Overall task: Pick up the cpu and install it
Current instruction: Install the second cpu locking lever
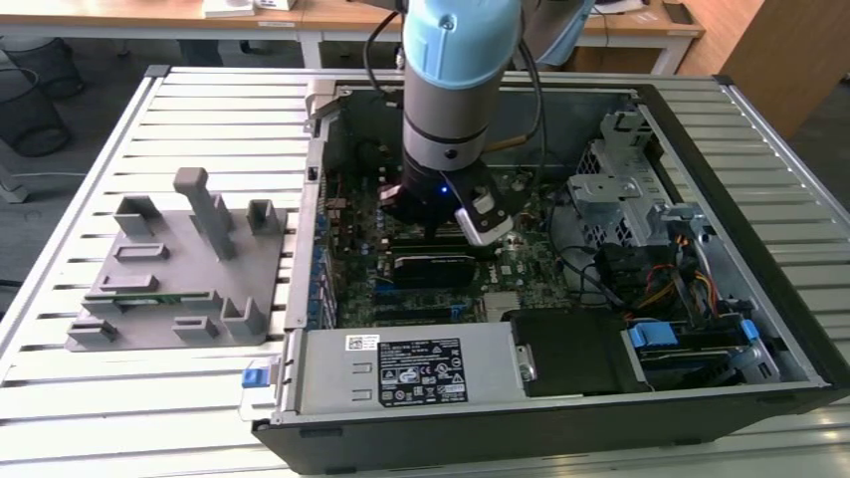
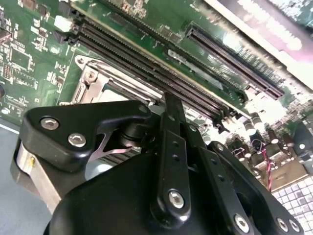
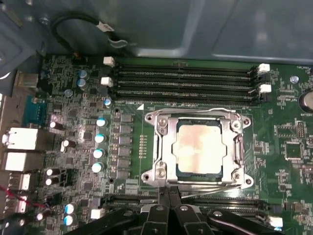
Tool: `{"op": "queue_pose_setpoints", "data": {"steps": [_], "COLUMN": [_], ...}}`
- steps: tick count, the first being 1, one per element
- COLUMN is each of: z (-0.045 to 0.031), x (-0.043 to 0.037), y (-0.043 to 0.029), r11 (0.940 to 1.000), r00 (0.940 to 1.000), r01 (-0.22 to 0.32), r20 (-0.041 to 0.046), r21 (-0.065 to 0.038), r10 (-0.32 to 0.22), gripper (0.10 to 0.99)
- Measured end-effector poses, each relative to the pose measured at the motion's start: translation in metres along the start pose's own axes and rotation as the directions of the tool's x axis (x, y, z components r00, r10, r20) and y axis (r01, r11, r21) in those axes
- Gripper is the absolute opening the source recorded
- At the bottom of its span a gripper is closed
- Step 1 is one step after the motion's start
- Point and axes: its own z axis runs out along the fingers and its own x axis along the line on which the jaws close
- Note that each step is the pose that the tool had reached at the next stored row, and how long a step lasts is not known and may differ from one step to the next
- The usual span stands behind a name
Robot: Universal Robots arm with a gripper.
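Robot arm reaching down into an open computer case [image 1: 743, 299] on a slatted bench [image 1: 199, 398], pincer [image 3: 168, 196] poised just above the motherboard, fingers [image 3: 162, 195] drawn together holding nothing, cpu [image 3: 200, 149] seated in its metal-framed socket [image 3: 161, 147] just beyond the fingertips, memory slots [image 3: 186, 81] farther off.

Hardly any print can be read on anything

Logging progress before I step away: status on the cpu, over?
Gripper low over motherboard, beside socket. The cpu seated in the socket frame, not held. Nothing on it.
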Motion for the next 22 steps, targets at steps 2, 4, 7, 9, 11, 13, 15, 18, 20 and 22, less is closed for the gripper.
{"op": "queue_pose_setpoints", "data": {"steps": [2, 4, 7, 9, 11, 13, 15, 18, 20, 22], "z": [-0.0003, -0.0005, -0.0005, 0.0005, 0.0022, 0.0043, 0.0062, 0.0083, 0.0092, 0.0100], "x": [0.0018, 0.0038, 0.0068, 0.0083, 0.0095, 0.0099, 0.0101, 0.0103, 0.0106, 0.0109], "y": [-0.0014, -0.0025, -0.0039, -0.0042, -0.0046, -0.0050, -0.0054, -0.0058, -0.0059, -0.0061], "r11": [1.0000, 1.0000, 0.9998, 0.9996, 0.9994, 0.9991, 0.9986, 0.9975, 0.9966, 0.9957], "r00": [1.0000, 1.0000, 1.0000, 1.0000, 1.0000, 1.0000, 1.0000, 1.0000, 1.0000, 1.0000], "r01": [0.000, 0.000, 0.000, 0.000, 0.000, 0.000, 0.000, 0.000, 0.000, 0.000], "r20": [-0.0001, 0.0001, 0.0004, 0.0006, 0.0009, 0.0011, 0.0013, 0.0019, 0.0022, 0.0025], "r21": [-0.002, -0.006, -0.019, -0.027, -0.034, -0.043, -0.053, -0.071, -0.082, -0.092], "r10": [0.000, 0.000, 0.000, 0.000, 0.000, 0.000, 0.000, 0.000, 0.000, 0.000], "gripper": [0.106, 0.106, 0.106, 0.106, 0.106, 0.106, 0.106, 0.106, 0.106, 0.106]}}
